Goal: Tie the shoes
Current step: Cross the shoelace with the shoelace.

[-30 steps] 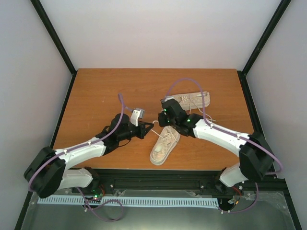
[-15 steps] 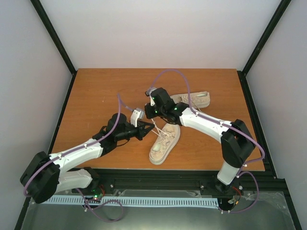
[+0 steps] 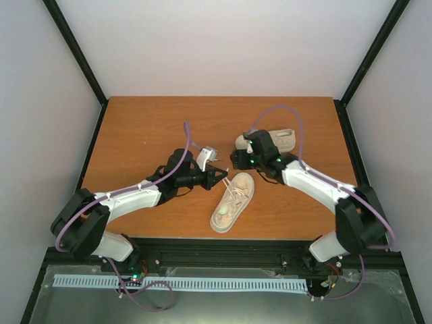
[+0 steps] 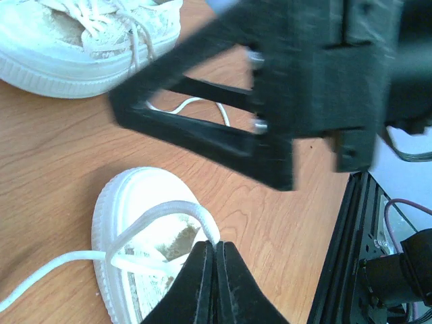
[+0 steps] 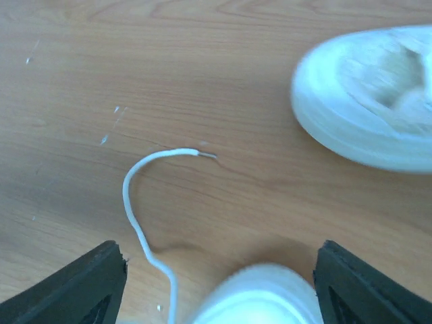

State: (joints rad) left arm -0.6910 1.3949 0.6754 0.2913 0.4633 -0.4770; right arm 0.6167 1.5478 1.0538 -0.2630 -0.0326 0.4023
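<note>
Two cream shoes lie on the wooden table. The near shoe points its toe away from the arms, and the far shoe lies crosswise, half hidden under my right arm. My left gripper is shut on a loop of white lace just above the near shoe's toe. My right gripper hovers open between the two shoes with nothing in it. Below it a loose lace end lies on the wood, and a rounded shoe toe shows between its fingers.
Black frame rails border the table's left and right edges, and a black rail runs along the near edge. Purple cables loop over both arms. White walls enclose the back and sides.
My right gripper has opened, dropped its lace and swung back right from the middle of the table. My left gripper, still shut on its lace, has shifted right toward the near shoe's toe.
</note>
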